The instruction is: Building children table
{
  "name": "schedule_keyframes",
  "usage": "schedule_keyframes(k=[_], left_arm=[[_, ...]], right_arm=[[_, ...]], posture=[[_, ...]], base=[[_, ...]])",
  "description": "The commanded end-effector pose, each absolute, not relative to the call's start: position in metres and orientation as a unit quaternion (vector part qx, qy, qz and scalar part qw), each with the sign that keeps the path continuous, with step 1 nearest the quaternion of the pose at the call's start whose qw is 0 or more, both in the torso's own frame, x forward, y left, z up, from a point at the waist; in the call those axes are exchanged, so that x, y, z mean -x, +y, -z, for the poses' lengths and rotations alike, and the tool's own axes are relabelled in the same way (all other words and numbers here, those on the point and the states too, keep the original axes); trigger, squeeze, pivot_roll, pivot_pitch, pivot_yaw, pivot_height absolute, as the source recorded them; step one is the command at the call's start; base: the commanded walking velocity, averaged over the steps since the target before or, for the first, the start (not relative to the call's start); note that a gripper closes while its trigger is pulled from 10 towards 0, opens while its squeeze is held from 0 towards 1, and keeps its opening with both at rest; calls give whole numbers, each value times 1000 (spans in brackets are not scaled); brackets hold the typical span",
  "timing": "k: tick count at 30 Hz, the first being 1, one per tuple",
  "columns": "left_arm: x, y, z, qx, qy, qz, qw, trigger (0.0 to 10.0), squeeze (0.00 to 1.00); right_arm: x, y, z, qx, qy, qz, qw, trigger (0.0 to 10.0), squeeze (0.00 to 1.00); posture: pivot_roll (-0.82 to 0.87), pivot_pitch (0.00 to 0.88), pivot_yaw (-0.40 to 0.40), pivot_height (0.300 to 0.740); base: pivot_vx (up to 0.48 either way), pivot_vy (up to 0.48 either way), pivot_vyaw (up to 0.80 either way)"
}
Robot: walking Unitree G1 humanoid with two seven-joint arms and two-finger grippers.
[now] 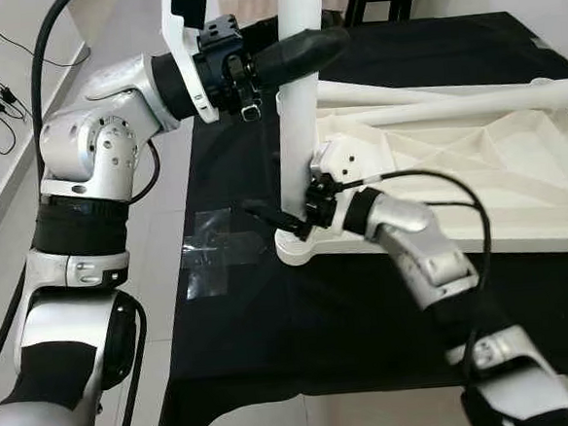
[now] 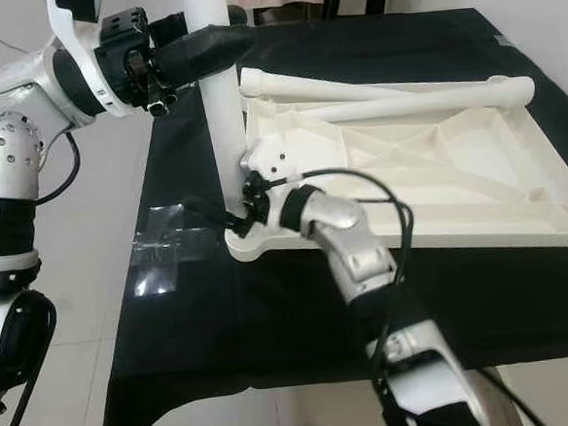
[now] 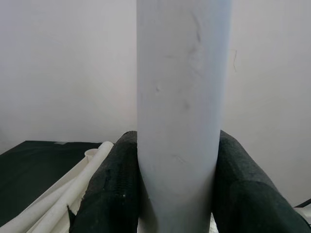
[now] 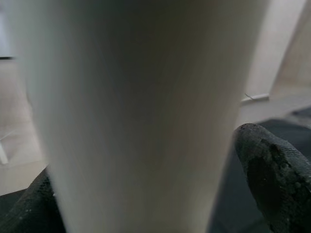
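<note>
1. Left gripper (image 1: 316, 47) clamps the upright leg (image 1: 299, 105) high up, one black finger on each side, as the left wrist view shows.
2. Right gripper (image 1: 282, 219) is low at the leg's base, fingers either side of it; whether they squeeze it, cannot tell.
3. One upright leg, standing in the near-left corner of the upturned tabletop (image 1: 476, 175).
4. Two loose legs (image 1: 452, 104) lie across the tabletop's far side.
5. All on a black cloth (image 1: 301, 319); clear tape (image 1: 211, 249) just left of the corner.

Upright white leg (image 1: 300, 124) on upturned tabletop (image 1: 515, 172)
</note>
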State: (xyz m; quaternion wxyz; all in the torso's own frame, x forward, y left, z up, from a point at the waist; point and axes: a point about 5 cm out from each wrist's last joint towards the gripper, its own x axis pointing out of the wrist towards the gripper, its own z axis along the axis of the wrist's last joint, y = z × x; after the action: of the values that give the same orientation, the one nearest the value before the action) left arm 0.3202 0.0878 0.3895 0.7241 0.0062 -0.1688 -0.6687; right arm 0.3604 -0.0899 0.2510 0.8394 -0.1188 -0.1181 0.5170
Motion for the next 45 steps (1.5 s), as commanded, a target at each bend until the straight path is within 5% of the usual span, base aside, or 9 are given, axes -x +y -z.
schedule_keyframes(k=[1, 5, 7, 18, 19, 21, 27, 28, 45], left_arm=[[-310, 58, -374, -24, -117, 728, 675, 0, 0], [-309, 58, -375, -22, -119, 730, 673, 0, 0], [-308, 58, -375, -20, -120, 734, 669, 0, 0], [-306, 60, -377, -19, -127, 740, 660, 0, 0], [-307, 60, -376, -8, -123, 739, 663, 3569, 1000], [-307, 59, -376, -14, -125, 738, 663, 10000, 1000], [-313, 59, -378, -5, -135, 712, 689, 10000, 1000], [-314, 60, -379, -6, -138, 704, 696, 10000, 0], [-319, 73, -385, -21, -141, 686, 714, 5608, 0]], right_arm=[[-357, -70, -248, 120, -115, -550, 818, 10000, 0], [-359, -68, -250, 101, -103, -577, 803, 10000, 0], [-360, -66, -247, 99, -92, -606, 784, 0, 0], [-366, -68, -239, 101, -71, -623, 772, 0, 0], [-368, -68, -238, 101, -72, -614, 780, 0, 0], [-370, -68, -237, 100, -71, -600, 791, 0, 0], [-367, -56, -221, 77, -49, -531, 842, 0, 0], [-358, -44, -201, 51, -13, -455, 889, 0, 0], [-317, -17, -170, 26, 9, -236, 971, 0, 0]], posture=[[85, 187, 16, 740], [86, 191, 15, 740], [87, 193, 15, 740], [88, 196, 14, 740], [86, 195, 14, 740], [84, 194, 12, 740], [69, 191, -14, 740], [76, 189, -27, 740], [79, 148, -8, 740]], base=[[0, 0, 0], [0, 0, 0], [0, 0, 0], [0, 0, 0], [0, 0, 0], [0, 0, 0], [0, 0, 0], [0, 0, 0], [0, 0, 0]])
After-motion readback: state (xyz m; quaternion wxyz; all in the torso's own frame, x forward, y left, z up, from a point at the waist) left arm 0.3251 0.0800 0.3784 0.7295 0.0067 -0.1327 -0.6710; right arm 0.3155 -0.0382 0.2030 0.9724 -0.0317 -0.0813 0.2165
